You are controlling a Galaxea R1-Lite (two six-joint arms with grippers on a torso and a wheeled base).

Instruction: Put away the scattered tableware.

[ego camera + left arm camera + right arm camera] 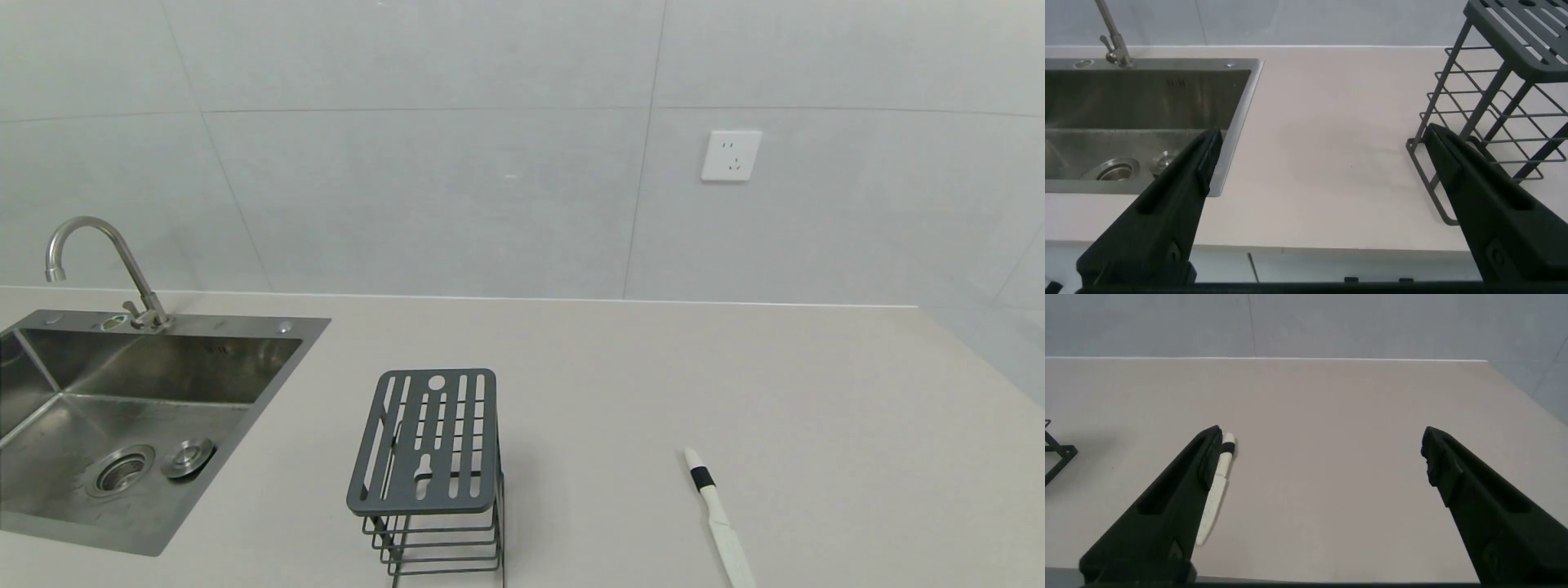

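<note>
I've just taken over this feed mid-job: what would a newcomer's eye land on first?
First the dark slotted rack standing at the counter's front middle. Next the white knife with a black band, lying flat on the counter to its right, apart from it. A steel sink with a faucet sits at the left.

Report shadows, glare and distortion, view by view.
Head view: soft even light, a faint shadow right of the rack, dull sheen in the sink, wall tile lines slightly bowed. Left wrist view: faint shadow on the counter beside the rack, left gripper dark. Right wrist view: no glare, knife barely shadowed.
</note>
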